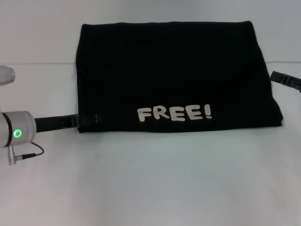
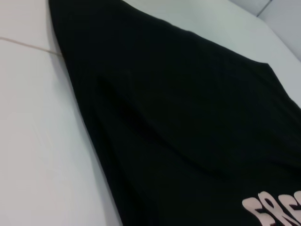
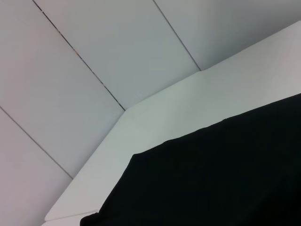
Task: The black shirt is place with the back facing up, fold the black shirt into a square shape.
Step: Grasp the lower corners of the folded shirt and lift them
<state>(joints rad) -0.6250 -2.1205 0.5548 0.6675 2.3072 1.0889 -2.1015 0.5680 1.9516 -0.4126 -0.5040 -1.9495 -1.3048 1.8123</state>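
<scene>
A black shirt (image 1: 174, 75) is seen folded into a wide rectangle on a white table (image 1: 150, 183), lying flat across the middle and far part of the surface. Pale "FREE!" lettering (image 1: 174, 113) is shown face up near its front edge. The left gripper (image 1: 87, 119) is placed at the shirt's near left corner, touching the fabric; whether it is open or closed cannot be told. The right gripper (image 1: 286, 80) is seen just beside the shirt's right edge, its state likewise unclear.
</scene>
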